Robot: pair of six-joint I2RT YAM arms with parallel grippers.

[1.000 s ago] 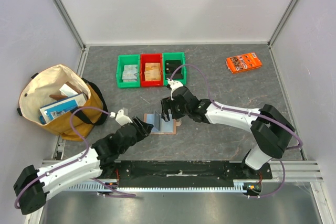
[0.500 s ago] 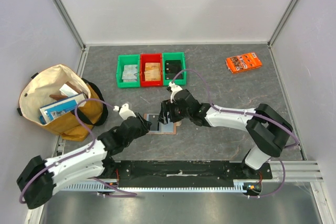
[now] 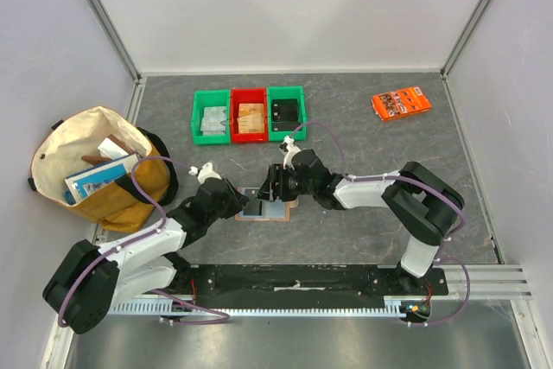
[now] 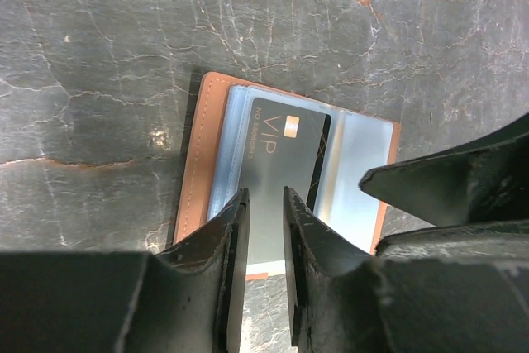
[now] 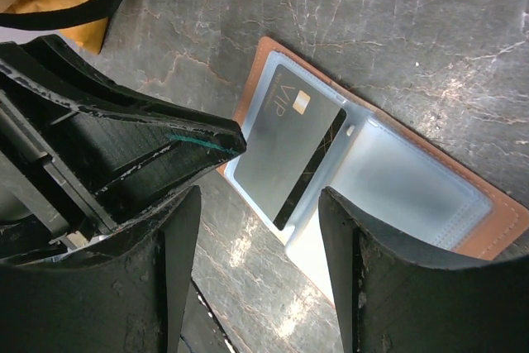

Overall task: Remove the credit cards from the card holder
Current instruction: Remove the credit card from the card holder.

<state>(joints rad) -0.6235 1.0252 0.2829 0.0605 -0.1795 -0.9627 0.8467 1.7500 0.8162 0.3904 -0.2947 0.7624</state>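
The left arm (image 3: 130,261) and the right arm (image 3: 380,187), bolted at the near edge of the grey marbled table (image 3: 371,140), met over the card holder (image 4: 196,155). The holder lay open and flat on the table just beyond the arm bases, a little left of centre. The reddish-brown leather wallet had its clear, bluish sleeves (image 4: 355,163) face up. A dark grey credit card (image 4: 277,150) marked "VIP" lay on the sleeve nearer the left arm.

The left hand (image 4: 264,194) stood low over that card's near end. Its two fingers (image 4: 235,237) were drawn close, with only a narrow slit between them and the card showing through the slit. They were not pinching the card.

The right hand (image 5: 260,200) hovered over the holder from the opposite side, released. Its fingers were spread wide with the open wallet in plain view between them and nothing gripped. One of its fingers (image 4: 446,183) reached over the sleeve nearer the right arm.

At the table's left side a cream-and-mustard tote bag (image 3: 154,181) stood open with flat packages inside. Beyond the hands three small bins sat in a row, side by side. They were a green bin (image 3: 212,93) with grey-silver contents, a red bin (image 3: 249,92) with tan contents and a second green bin (image 3: 285,90) with black contents, all too small to identify. Farther back and to the right, well apart from the rest, an orange printed packet (image 3: 402,102) lay near the table's far corner.
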